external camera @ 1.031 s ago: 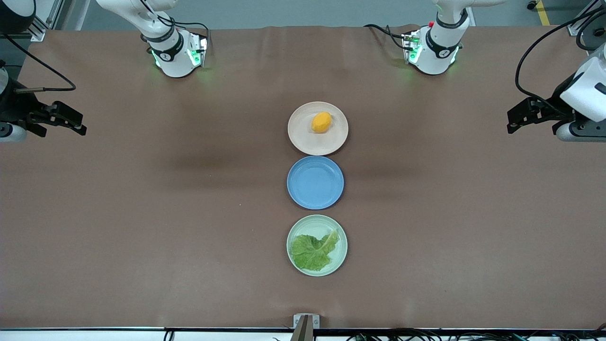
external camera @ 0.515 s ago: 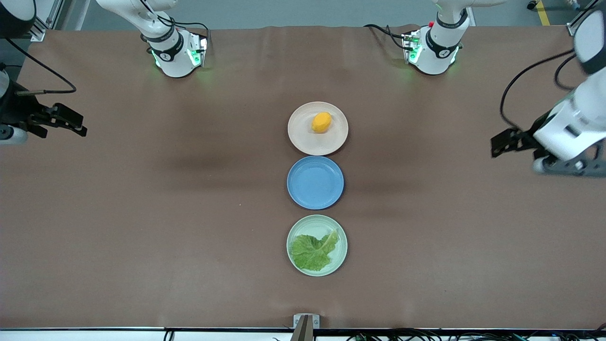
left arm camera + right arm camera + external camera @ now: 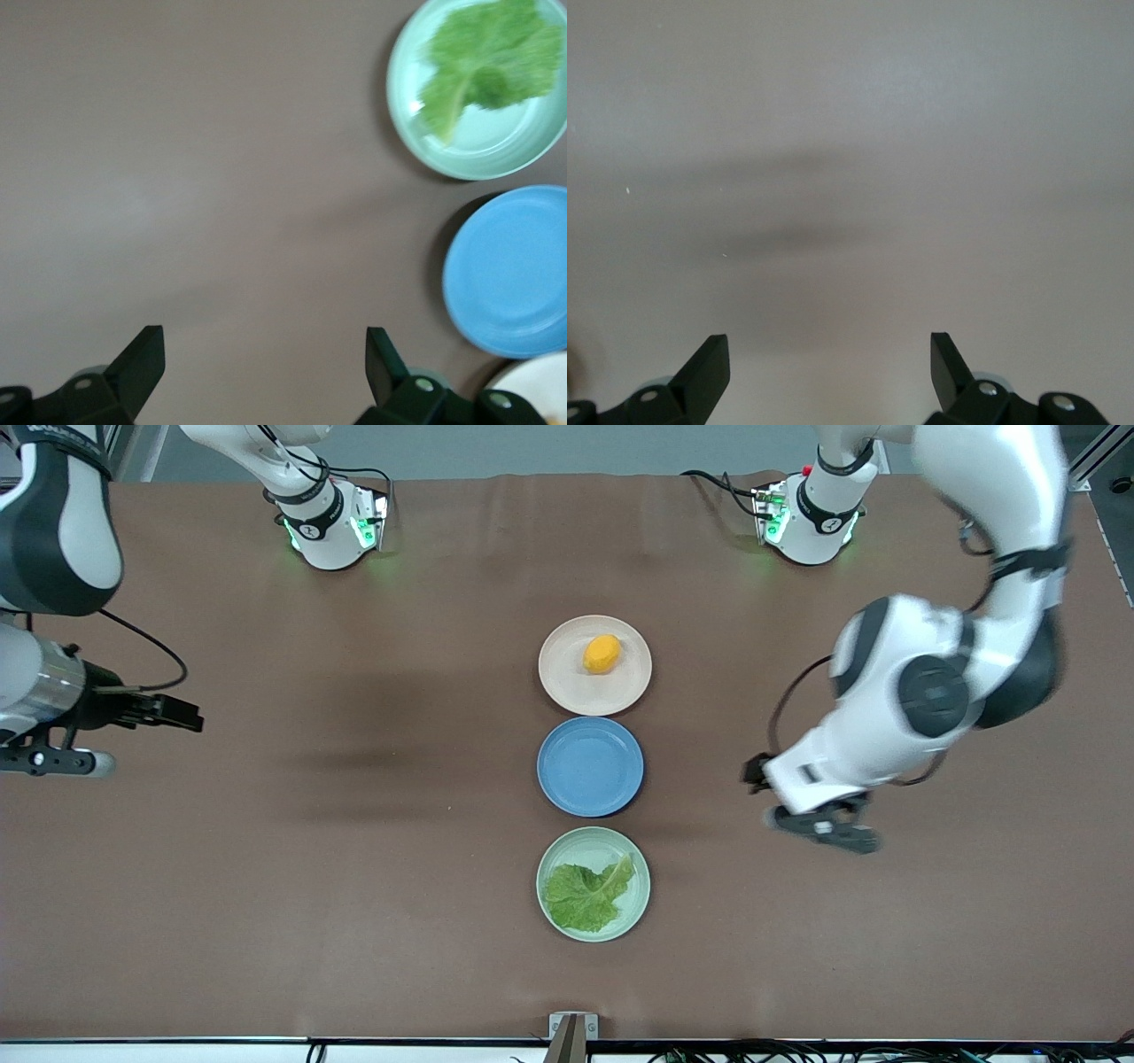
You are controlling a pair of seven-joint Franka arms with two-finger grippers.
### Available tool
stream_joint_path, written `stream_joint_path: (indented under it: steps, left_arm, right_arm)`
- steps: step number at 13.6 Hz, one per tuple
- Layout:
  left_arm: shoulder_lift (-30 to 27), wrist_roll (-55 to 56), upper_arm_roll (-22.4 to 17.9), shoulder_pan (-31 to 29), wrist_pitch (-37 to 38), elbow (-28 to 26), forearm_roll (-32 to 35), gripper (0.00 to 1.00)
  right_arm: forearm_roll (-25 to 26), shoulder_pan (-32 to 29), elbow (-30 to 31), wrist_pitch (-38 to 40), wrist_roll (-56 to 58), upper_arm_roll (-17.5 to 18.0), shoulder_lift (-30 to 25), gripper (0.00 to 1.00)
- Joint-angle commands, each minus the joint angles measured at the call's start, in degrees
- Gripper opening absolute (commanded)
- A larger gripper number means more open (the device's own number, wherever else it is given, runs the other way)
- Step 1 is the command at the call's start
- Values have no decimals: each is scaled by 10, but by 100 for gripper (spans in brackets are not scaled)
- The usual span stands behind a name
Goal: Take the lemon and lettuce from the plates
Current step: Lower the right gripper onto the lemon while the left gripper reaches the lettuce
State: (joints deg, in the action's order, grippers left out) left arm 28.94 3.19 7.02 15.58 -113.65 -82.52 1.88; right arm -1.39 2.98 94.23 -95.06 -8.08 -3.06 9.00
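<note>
two grippers with jaws spread and empty, left gripper [image 3: 757, 772] over bare table beside blue plate [image 3: 590, 767], right gripper [image 3: 182, 716] well off; lettuce [image 3: 587, 895] flat on mint plate [image 3: 638, 868], lemon [image 3: 601, 654] on beige plate [image 3: 567, 691] may roll from pinch

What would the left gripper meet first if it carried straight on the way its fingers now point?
Probably only the bare table. The left gripper hangs open over it, and the green plate with the lettuce and the blue plate lie off to one side.
</note>
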Motion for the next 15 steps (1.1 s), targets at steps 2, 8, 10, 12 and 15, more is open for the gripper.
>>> stream_joint_path:
  steps: [2, 8, 10, 12, 15]
  left_arm:
    - [71, 9, -3, 45, -125, 24, 14, 100]
    - [200, -2, -3, 80, -280, 71, 7, 100]
    - [219, -19, -4, 82, -321, 71, 10, 99]
    - [238, -15, -5, 91, -364, 72, 10, 96]
    - [270, -20, -5, 92, -434, 75, 10, 89]
  right_arm:
    - [-48, 69, 28, -12, -164, 2, -10, 100]
    - [-53, 263, 126, -163, -491, 2, -11, 100]
    - [-53, 330, 135, -211, -600, 2, 7, 100]
    - [-52, 394, 138, -259, -707, 2, 40, 100]
    - [-45, 468, 135, -354, -840, 1, 110, 100]
